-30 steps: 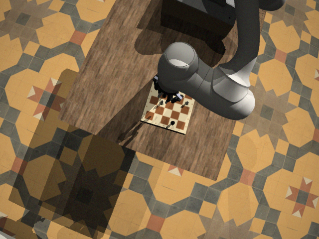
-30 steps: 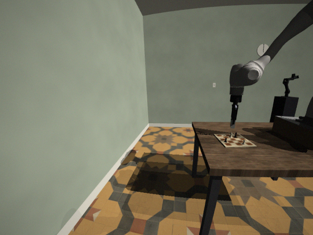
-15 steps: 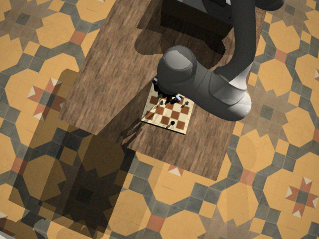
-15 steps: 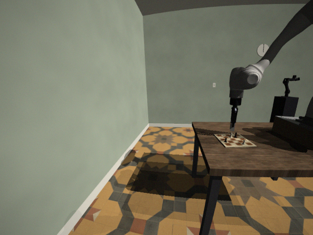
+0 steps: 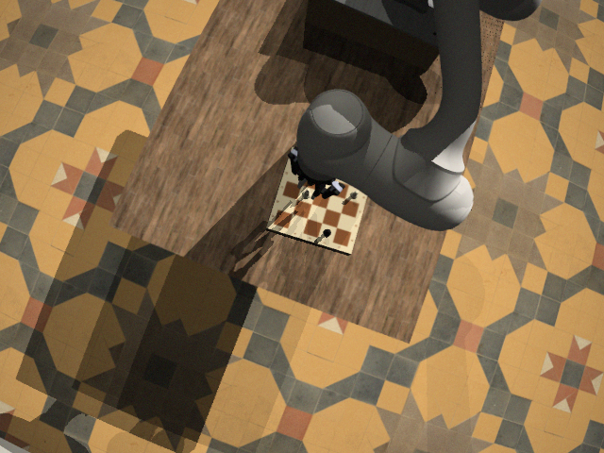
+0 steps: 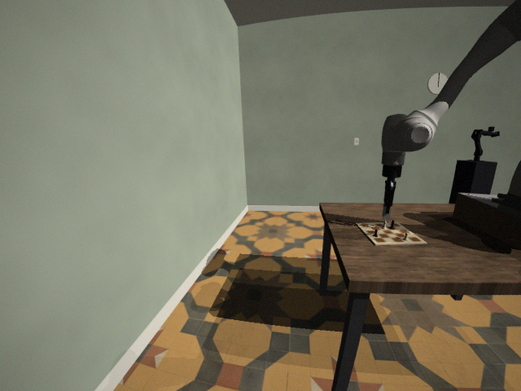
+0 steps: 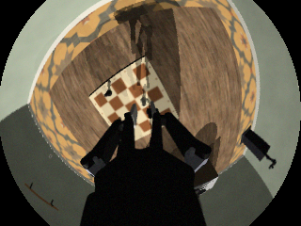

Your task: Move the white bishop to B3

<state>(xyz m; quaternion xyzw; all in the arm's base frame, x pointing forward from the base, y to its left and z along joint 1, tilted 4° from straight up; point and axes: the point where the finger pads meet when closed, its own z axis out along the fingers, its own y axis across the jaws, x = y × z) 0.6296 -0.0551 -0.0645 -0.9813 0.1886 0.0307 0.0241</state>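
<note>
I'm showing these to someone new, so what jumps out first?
The big grey arm looms over a small chessboard on a wooden table. Its gripper hangs at the board's far edge among a few pieces. A bold orange-and-grey tiled floor surrounds everything.
</note>
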